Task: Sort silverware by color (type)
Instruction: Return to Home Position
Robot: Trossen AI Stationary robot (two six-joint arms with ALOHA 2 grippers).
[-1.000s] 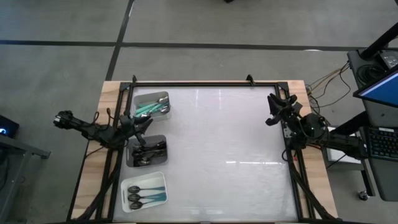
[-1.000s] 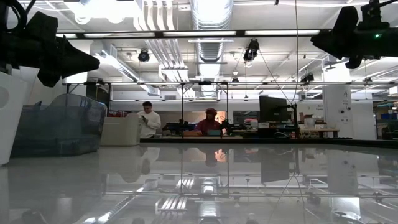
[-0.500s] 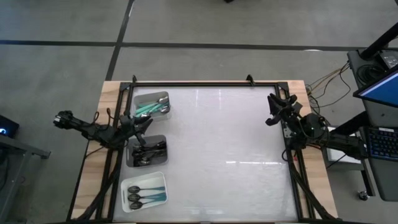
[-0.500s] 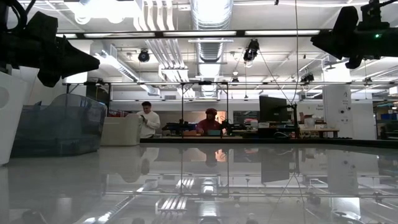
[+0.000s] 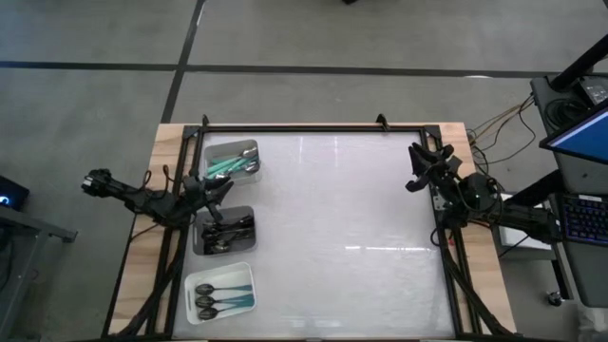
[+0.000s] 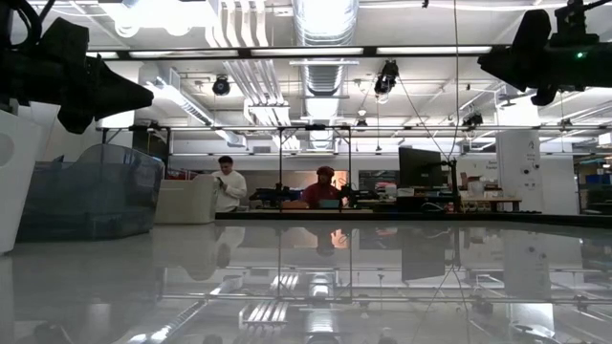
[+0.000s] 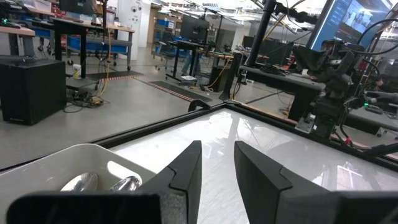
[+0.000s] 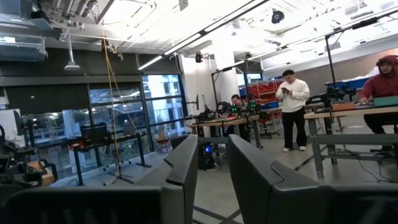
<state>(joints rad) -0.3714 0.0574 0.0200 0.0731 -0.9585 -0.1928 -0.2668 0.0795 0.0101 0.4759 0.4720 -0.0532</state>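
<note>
- The left arm is seen folded back, its gripper held raised and nearly level in the high view, reaching inward from the left side.
- The left gripper is carried at its end and is pointed toward the right arm's side.
- In the left wrist view the left fingers are shown parted by a narrow gap, with their tips level.
- The right arm is folded at the right side, well apart from the left arm.
- The right gripper is angled inward and toward the far side.
- In the right wrist view the right fingers are likewise shown parted by a narrow gap.
- In the low view both grippers are seen raised, one at each upper corner.
</note>
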